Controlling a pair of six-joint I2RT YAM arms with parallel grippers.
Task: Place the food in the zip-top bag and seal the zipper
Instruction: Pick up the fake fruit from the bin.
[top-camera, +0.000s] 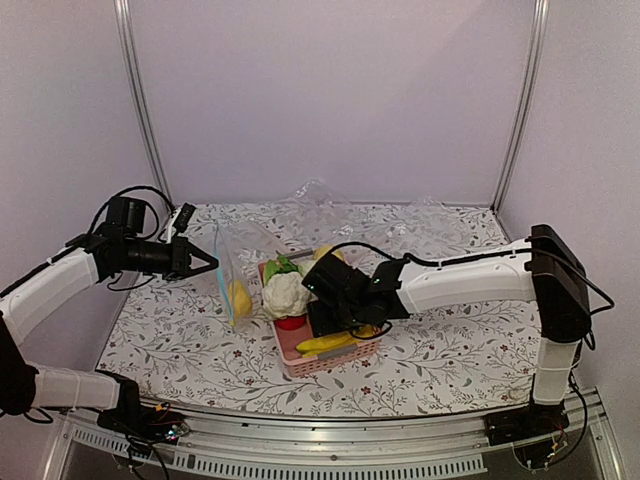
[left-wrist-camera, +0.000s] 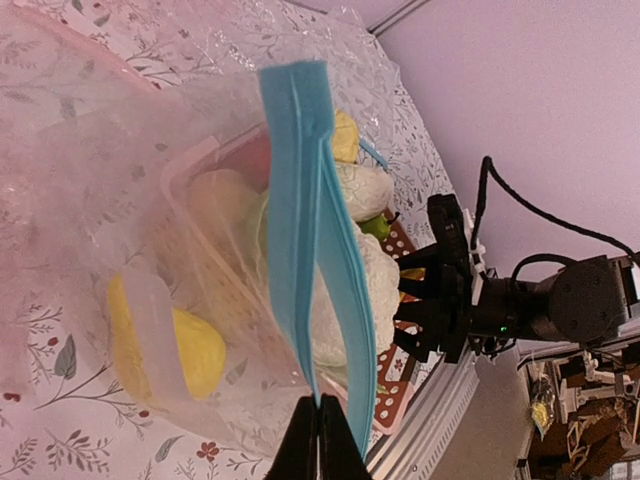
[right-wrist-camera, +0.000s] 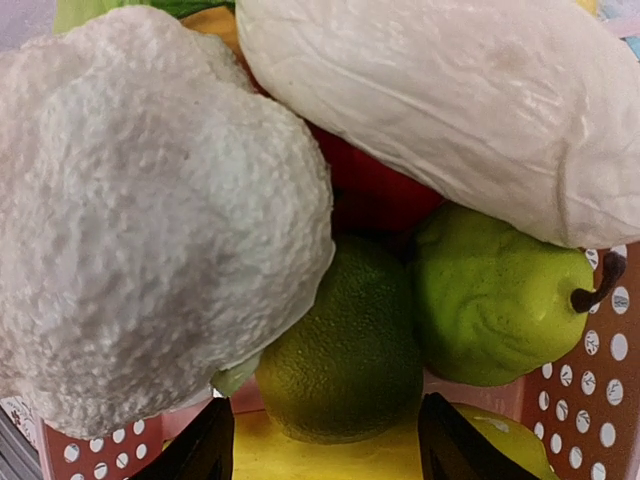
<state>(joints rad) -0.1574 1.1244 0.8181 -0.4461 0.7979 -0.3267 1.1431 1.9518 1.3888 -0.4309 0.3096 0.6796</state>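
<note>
The zip-top bag (top-camera: 232, 268) hangs upright left of the pink basket, with the yellow lemon-like fruit (top-camera: 239, 297) inside it. My left gripper (top-camera: 207, 263) is shut on the end of the light-blue zipper (left-wrist-camera: 303, 225), whose two strips gape apart; the lemon (left-wrist-camera: 192, 352) shows through the plastic. My right gripper (right-wrist-camera: 325, 452) is open low over the basket. Its fingertips (right-wrist-camera: 198, 456) stand on either side of the round green fruit (right-wrist-camera: 345, 352). The white oblong piece (right-wrist-camera: 450, 110) lies above it in the right wrist view.
The pink lattice basket (top-camera: 330, 362) also holds a white cauliflower (top-camera: 285, 294), a yellow banana bunch (top-camera: 325, 343), a green pear (right-wrist-camera: 495, 300) and something red. A crumpled clear plastic bag (top-camera: 320, 200) lies at the back. The table's front edge is close in front of the basket.
</note>
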